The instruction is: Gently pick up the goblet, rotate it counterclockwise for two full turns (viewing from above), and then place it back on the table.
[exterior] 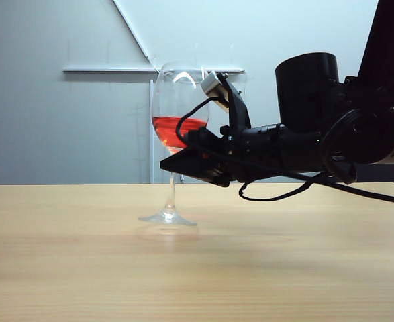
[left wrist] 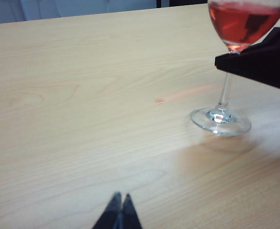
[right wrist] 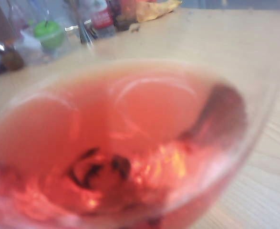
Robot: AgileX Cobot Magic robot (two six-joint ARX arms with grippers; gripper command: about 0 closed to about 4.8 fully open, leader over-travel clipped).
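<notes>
The goblet is held just off the table, its clear bowl holding red liquid and its round foot a little above the wood. My right gripper reaches in from the right and is shut on the thin stem just under the bowl; its black fingers cross the stem in the left wrist view. In the right wrist view the goblet's bowl fills the frame and hides the jaws. My left gripper is shut and empty, low over bare table well away from the glass.
A black cable hangs from the right arm just above the tabletop. At the table's far end in the right wrist view lie a green round object, a red-labelled bottle and a yellow-orange item.
</notes>
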